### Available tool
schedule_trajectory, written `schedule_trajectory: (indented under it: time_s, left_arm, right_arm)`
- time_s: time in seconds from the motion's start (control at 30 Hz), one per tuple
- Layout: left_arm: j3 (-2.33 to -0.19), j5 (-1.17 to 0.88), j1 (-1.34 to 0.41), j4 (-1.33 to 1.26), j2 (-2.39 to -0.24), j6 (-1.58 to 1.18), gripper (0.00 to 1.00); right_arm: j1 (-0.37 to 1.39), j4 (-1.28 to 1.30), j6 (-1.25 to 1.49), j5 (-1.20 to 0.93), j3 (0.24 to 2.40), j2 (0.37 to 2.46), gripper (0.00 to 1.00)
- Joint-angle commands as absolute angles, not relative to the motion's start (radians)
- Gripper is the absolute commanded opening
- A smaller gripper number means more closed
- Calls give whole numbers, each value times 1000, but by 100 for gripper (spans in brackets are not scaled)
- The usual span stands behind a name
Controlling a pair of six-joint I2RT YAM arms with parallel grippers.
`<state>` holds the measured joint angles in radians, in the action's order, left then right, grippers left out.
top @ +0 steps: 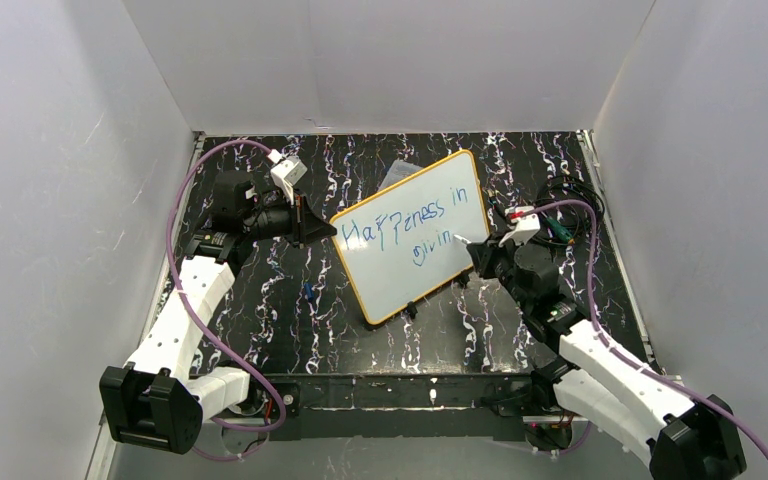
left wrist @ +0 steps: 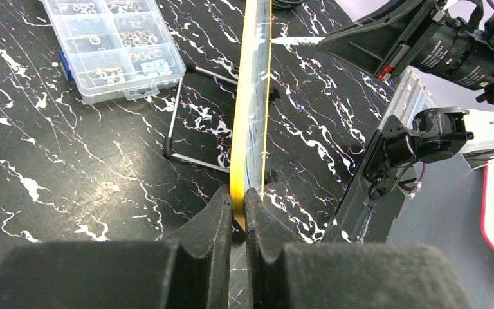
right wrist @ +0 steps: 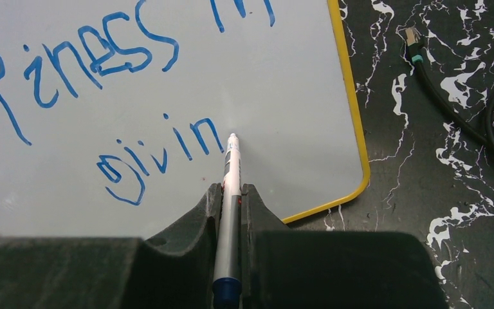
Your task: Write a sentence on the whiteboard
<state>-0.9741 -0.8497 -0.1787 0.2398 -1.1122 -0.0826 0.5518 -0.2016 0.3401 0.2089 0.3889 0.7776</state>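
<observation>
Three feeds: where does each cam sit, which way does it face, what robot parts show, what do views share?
Top external: above and behind the arms, looking down on the table; both arms show, left claw and right claw at the whiteboard.
Left wrist: looks along the whiteboard's edge; own claw pinching its frame, right arm beyond.
Right wrist: faces the board's front; own claw holding the marker at the sentence.
Shared: the whiteboard, in all three.

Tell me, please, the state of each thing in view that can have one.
whiteboard, propped upright on its stand, edge clamped.
sentence, unfinished, ending at "givin".
marker, uncapped, tip at the board after the "n".
left gripper, shut on the whiteboard's frame.
right gripper, shut on the marker.
compartment box, lid apparently closed.
</observation>
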Motion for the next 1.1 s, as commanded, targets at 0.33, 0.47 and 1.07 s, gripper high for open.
schedule_trajectory:
  time_s: [0.33, 0.47, 1.07]
  left_arm:
    - [-971, -885, -186, 230, -1090, -57, 0]
    - [-972, -885, -184, 230, -1091, -57, 0]
    - [-971, -887, -186, 230, -1088, -57, 0]
  right_arm:
    - [549, -342, 305, 220, 463, 834, 1]
    - [549, -321, 295, 185, 466, 830, 1]
    - [549, -211, 327, 225, 400, 796, 1]
